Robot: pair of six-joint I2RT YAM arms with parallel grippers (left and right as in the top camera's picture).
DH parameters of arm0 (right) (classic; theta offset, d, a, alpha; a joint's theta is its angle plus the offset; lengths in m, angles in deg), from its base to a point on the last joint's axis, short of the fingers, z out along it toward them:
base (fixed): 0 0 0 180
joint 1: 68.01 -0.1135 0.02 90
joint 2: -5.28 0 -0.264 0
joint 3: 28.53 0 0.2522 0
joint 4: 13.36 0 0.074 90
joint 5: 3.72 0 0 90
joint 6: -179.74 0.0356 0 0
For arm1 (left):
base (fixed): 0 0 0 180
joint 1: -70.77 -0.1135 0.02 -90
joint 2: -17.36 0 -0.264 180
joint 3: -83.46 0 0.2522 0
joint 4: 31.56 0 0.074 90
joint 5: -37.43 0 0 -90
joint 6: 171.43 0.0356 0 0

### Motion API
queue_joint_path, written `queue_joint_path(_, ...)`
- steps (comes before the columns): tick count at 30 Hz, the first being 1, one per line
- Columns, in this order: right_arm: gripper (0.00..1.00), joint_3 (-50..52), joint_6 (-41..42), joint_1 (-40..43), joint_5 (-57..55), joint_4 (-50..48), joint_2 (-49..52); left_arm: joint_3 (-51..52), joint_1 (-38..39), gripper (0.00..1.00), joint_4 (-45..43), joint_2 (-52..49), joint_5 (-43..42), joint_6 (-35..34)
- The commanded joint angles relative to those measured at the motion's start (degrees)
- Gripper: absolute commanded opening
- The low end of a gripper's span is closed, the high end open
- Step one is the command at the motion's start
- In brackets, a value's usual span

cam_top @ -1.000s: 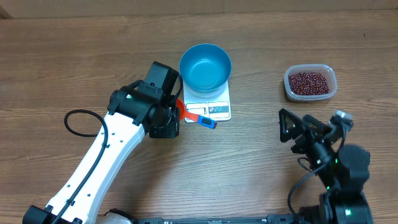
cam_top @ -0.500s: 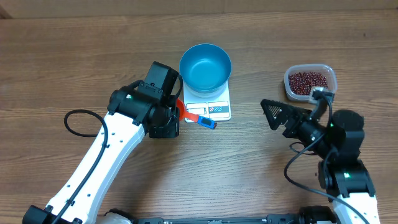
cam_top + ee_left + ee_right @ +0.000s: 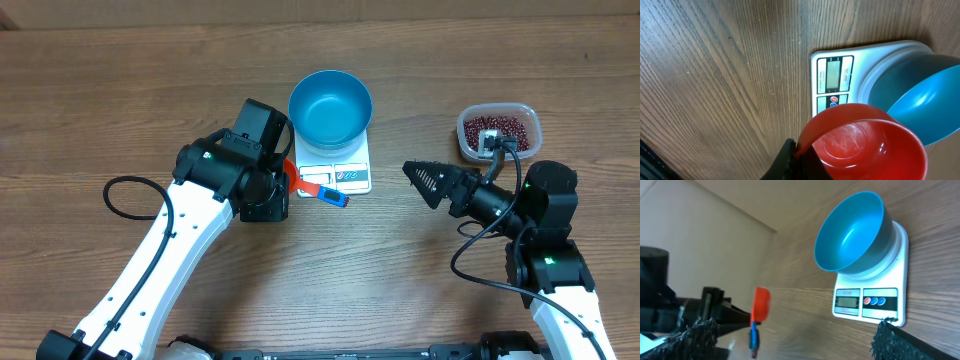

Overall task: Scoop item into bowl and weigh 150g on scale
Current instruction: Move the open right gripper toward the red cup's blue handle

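The blue bowl (image 3: 330, 108) stands empty on the white scale (image 3: 348, 176). My left gripper (image 3: 287, 180) is shut on the rim of a red scoop (image 3: 291, 171) with a blue handle (image 3: 326, 193), just left of the scale. In the left wrist view the scoop's cup (image 3: 865, 145) is empty, with the scale (image 3: 832, 75) and bowl (image 3: 925, 92) beyond it. My right gripper (image 3: 428, 180) stands open, pointing left at the scale, with nothing between its fingers. The right wrist view shows the bowl (image 3: 852, 230), scale (image 3: 872, 297) and scoop (image 3: 761, 305). The red-brown beans (image 3: 500, 127) lie behind the right wrist.
The beans sit in a clear plastic tub (image 3: 532, 137) at the right, partly covered by the right wrist's camera and cable. The left arm stretches from the near left edge toward the scale. A black cable loops on the table at the left (image 3: 125, 200).
My right arm has swung to the left, from near the front right toward the scale, jaws still open. The left arm and scoop have not moved.
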Motion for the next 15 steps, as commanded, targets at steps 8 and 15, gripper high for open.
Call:
queue_joint_path(8,1.00,-1.8,17.7,-0.7,1.4,-0.6,0.0,-1.2,0.4,0.04,-0.8,0.6,-1.8,-1.0)
queue_joint_path(15,1.00,-1.8,15.7,-4.0,1.1,-1.4,0.0,-1.2,0.4,0.04,-1.8,0.6,-4.0,-2.8)
